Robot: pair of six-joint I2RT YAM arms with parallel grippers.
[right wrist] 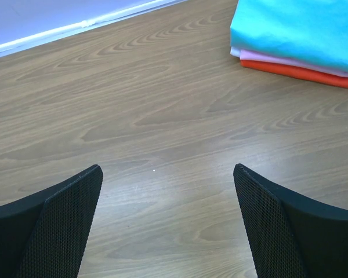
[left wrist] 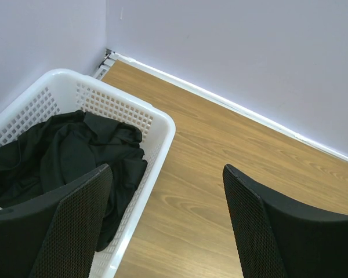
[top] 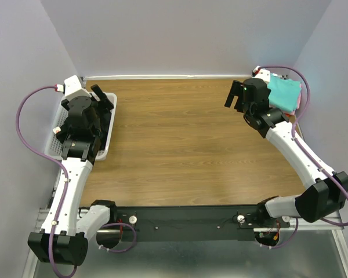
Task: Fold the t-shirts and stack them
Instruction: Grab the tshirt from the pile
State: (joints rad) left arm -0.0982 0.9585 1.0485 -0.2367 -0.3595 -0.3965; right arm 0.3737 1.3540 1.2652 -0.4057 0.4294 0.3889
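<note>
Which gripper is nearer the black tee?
Left. The left gripper hovers over the basket holding the black tee; the right gripper is across the table, beside the folded stack.

A white lattice basket (left wrist: 113,107) stands at the wooden table's (top: 185,150) left edge.

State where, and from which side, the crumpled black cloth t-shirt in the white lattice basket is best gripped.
Probably pinch a raised fold near the middle of the black cloth t-shirt, coming straight down with the left gripper: the white plastic lattice basket blocks sideways approaches, and the bunched ridges offer cloth to close on.
</note>
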